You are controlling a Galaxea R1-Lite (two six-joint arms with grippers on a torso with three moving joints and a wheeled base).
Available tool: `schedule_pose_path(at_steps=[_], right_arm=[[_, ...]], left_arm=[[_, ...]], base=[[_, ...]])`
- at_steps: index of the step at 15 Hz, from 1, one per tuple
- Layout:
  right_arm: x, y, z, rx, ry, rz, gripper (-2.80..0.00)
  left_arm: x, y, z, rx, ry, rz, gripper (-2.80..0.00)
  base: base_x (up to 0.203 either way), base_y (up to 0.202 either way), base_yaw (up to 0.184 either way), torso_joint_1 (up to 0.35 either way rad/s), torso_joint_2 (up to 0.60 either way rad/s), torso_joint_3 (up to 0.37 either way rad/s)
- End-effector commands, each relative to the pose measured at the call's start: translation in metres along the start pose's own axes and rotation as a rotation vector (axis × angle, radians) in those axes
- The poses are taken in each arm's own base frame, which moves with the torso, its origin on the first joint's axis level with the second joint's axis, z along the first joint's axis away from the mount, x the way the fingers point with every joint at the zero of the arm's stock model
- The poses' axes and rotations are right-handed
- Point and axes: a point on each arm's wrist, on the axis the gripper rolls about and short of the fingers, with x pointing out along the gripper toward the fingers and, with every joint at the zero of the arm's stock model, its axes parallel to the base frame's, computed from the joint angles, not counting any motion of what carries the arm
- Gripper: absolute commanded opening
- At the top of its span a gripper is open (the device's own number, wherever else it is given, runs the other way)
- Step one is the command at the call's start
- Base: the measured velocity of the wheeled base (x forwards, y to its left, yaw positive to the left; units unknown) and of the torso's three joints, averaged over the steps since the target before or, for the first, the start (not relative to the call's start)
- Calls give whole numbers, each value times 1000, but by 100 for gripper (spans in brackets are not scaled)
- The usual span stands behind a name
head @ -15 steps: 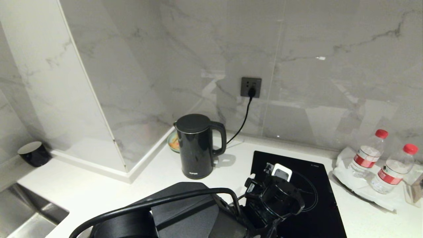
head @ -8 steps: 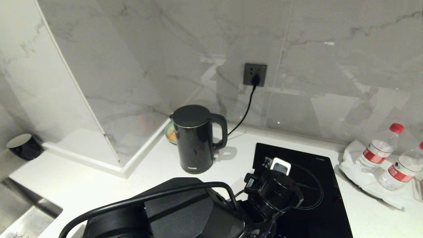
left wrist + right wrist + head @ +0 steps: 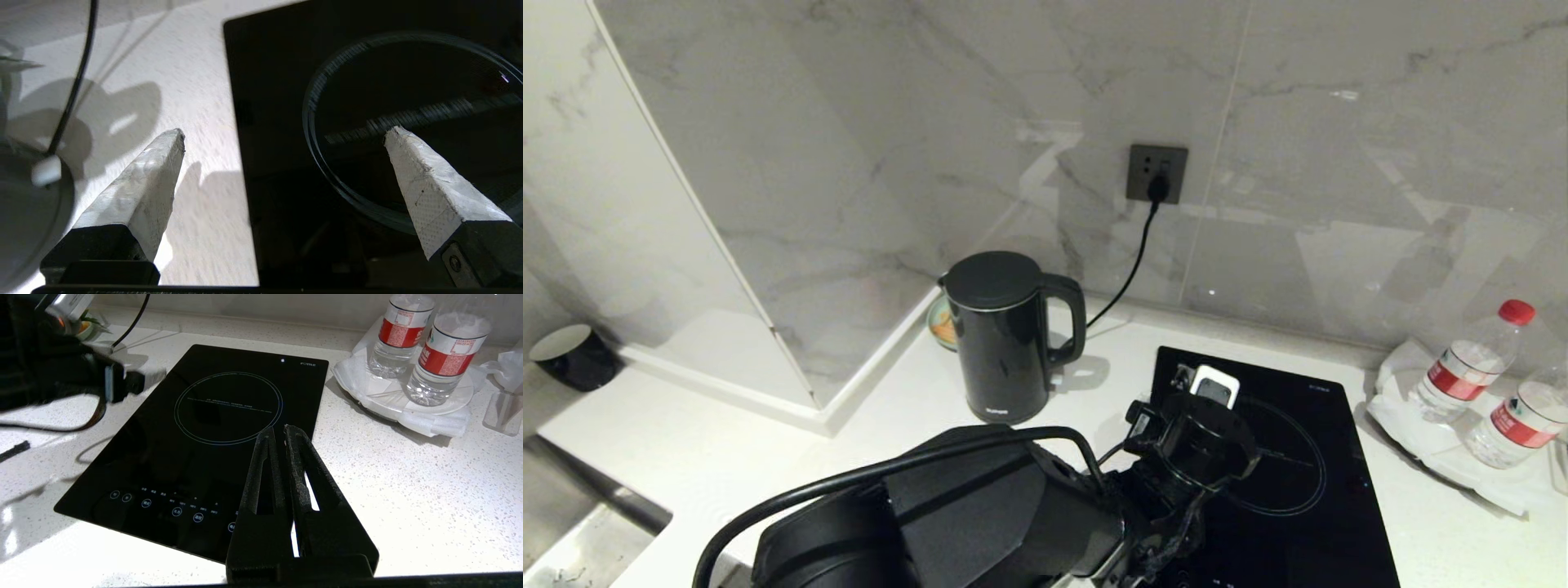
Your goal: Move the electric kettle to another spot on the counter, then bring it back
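Grey-veined marble panels back the white speckled counter [image 3: 768, 457] you see in the head view, meeting at an inner corner with a low raised rim. A dark wall socket [image 3: 1156, 173] carries a plug, and its black cord [image 3: 1125, 282] runs down behind the electric kettle [image 3: 1001, 339]. Note that the kettle stands upright near that corner, its long axis vertical, lid on top, loop handle turned to the right toward the black glass cooktop [image 3: 1282, 482], spout turned to the left. A small dish [image 3: 941, 325] shows just behind it. A short black cup [image 3: 568, 357] sits far left, above the edge of a steel sink [image 3: 572, 539]. Two water bottles [image 3: 1470, 359] stand on a white plate at the far right. The left arm's wrist reaches over the cooktop's far-left part, apart from the kettle.

Turn to the left wrist view. The left gripper [image 3: 284, 136] has its two white-wrapped fingers [image 3: 147, 179] spread wide, holding nothing; one lies over the counter, the other over the cooktop's ring marking. The cord shows at one edge.

Turn to the right wrist view. The right gripper [image 3: 277, 435] has its black fingers nearly together, holding nothing, above the cooktop's edge near the touch controls [image 3: 175, 506]. The bottles stand beyond on their plate.
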Motion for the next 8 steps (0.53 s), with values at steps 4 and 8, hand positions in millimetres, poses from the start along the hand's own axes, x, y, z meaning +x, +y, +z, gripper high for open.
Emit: schedule_pose_path(at_steps=[4, 8], right_arm=[[0, 0, 0, 0, 1, 0, -280], [0, 0, 0, 0, 1, 0, -280]], left_arm=[[50, 11, -26, 5, 50, 63, 0], [74, 39, -47, 2, 91, 124, 0]], base=[[0, 0, 0, 0, 0, 0], [0, 0, 0, 0, 0, 0]])
